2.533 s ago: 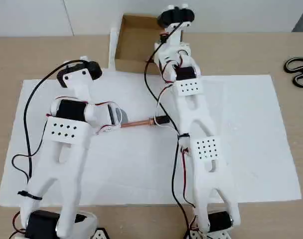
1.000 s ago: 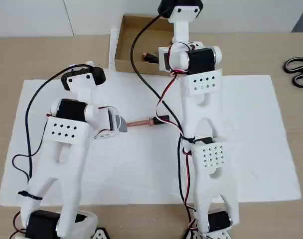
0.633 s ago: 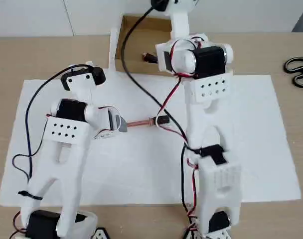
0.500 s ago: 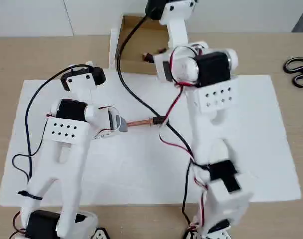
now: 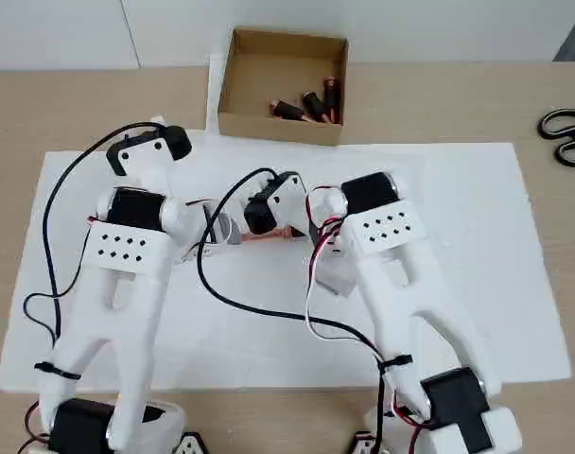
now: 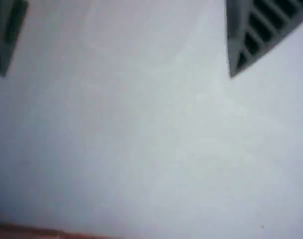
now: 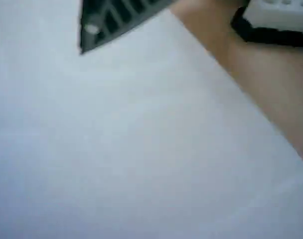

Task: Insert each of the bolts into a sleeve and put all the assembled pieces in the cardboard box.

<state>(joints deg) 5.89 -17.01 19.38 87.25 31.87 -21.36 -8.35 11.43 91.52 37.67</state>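
The cardboard box point(image 5: 233, 76) stands at the far edge of the table with several dark-and-copper assembled pieces point(image 5: 306, 106) inside. A copper-coloured bolt point(image 5: 269, 235) lies on the white sheet point(image 5: 477, 246) between the two arms. My left gripper point(image 5: 226, 227) sits at its left end, open. In the left wrist view its fingers point(image 6: 251, 35) stand wide apart over bare sheet, and a reddish strip point(image 6: 42, 233) runs along one edge. My right gripper point(image 5: 302, 225) hangs low over the bolt's right end. The right wrist view shows a single dark finger point(image 7: 121, 20) with a strip of tan table beside it.
Black scissors point(image 5: 566, 135) lie on the wooden table at the far right. The arms' cables loop over the middle of the sheet near the bolt. A white flap point(image 5: 212, 90) leans against the box's left side.
My right arm has pulled back from the box to the middle of the sheet, above the bolt. A piece it carried now lies in the box. The left arm has hardly moved.
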